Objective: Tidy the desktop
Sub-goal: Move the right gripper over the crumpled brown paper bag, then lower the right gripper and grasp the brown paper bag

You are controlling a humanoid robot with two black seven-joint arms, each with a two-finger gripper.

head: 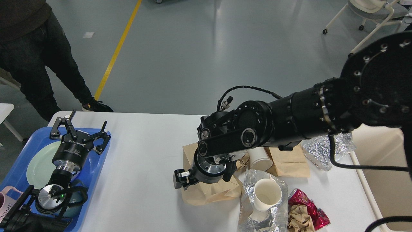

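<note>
The white desktop (145,154) carries a heap of litter at its right. My right gripper (203,181) points down over a large brown paper bag (212,192); it is open, with one finger (179,179) off the bag's left edge and the other over its right part. Whether the fingers touch the bag I cannot tell. My left gripper (79,128) stands open and empty over the blue tray (98,161) at the far left.
Beside the bag lie a second brown bag (288,161), a tipped paper cup (260,159), an upright cup (267,194) on foil, crumpled foil (325,149) and a red wrapper (310,207). A beige bin (386,180) stands right. The tray holds a green plate (37,166). A person stands back left.
</note>
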